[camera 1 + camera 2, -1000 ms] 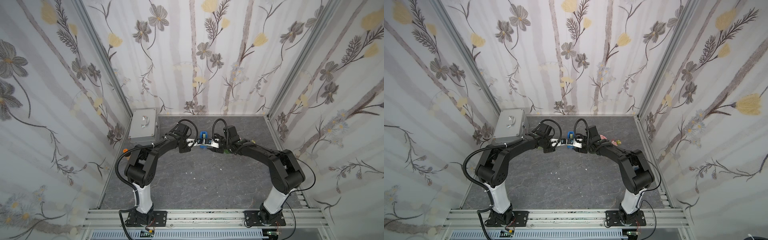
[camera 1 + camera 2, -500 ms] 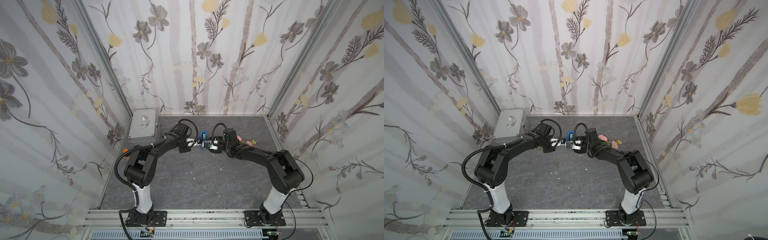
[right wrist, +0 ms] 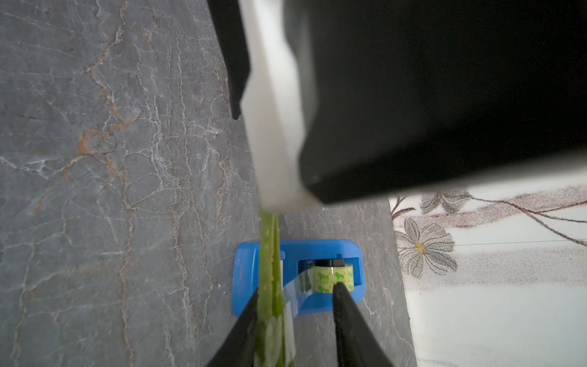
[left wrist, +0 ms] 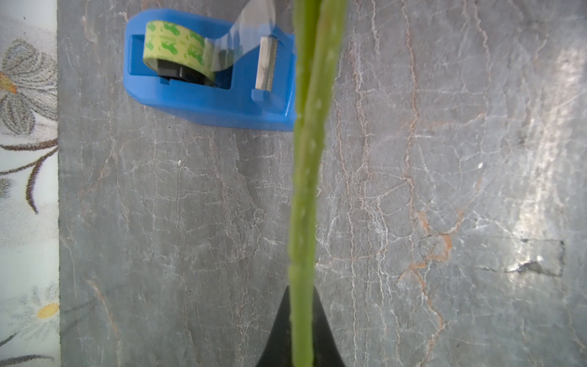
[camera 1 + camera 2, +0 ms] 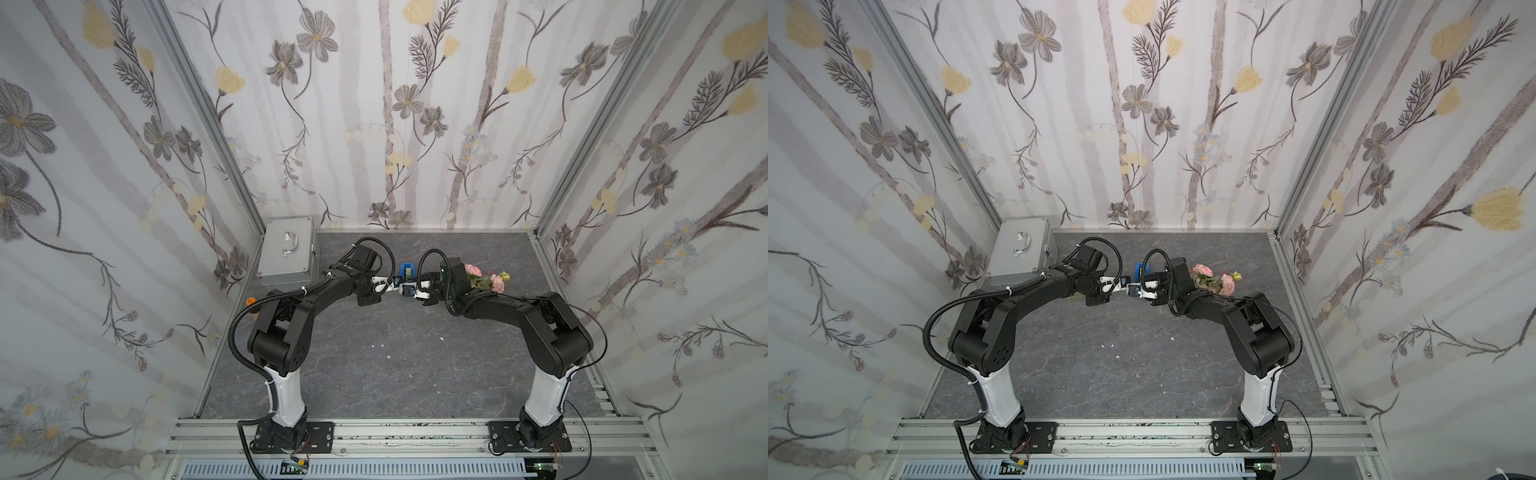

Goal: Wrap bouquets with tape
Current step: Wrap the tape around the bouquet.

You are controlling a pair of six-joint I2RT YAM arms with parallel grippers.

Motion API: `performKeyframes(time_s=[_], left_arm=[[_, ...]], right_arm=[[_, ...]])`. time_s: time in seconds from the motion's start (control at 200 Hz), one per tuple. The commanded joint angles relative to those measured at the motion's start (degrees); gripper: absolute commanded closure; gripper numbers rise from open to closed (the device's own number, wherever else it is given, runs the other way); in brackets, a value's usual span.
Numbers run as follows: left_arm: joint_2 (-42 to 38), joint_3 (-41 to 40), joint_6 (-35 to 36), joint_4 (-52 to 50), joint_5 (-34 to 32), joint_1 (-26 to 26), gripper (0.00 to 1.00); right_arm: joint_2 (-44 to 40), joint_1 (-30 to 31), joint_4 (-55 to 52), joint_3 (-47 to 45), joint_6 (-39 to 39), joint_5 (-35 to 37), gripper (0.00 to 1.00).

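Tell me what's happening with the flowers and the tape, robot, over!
Left gripper shut on bouquet stems. Right gripper open, stems between its jaws, near tape dispenser. Clear strip runs from roll to stems. Nothing seen in the way.

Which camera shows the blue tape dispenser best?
Left wrist view: the tape dispenser is large and sharp, roll and cutter plain. Right wrist view: partly behind green stems. In both top views: a tiny blue speck.
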Motion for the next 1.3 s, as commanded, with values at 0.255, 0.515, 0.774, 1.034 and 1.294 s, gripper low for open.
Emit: performKeyframes(time_s=[0.255,0.515,0.774,1.034,1.294], left_arm=[[-0.61,1.26,-0.44,-0.40,3.62,0.14,1.00],[-0.35,4.62,-2.80,-7.72,9.01,1.24,0.73],[5.72,17.65,-1.87,-31.39,15.23,2.58,0.45],[11.44,26.38,-0.12,-42.31,17.05,2.59,0.47],[14.63,30.39,0.36,-45.23,16.46,2.70,0.50]], right_arm=[[0.89,0.63,3.74,-0.92,-3.44,4.47,0.88],[-1.03,0.96,8.60,-4.82,-5.78,6.78,1.00],[-1.86,3.04,23.48,-10.86,-10.03,15.07,1.00],[-0.98,4.28,37.47,-15.28,-15.80,20.66,1.00],[0.95,5.98,46.94,-17.30,-22.03,22.24,1.00]])
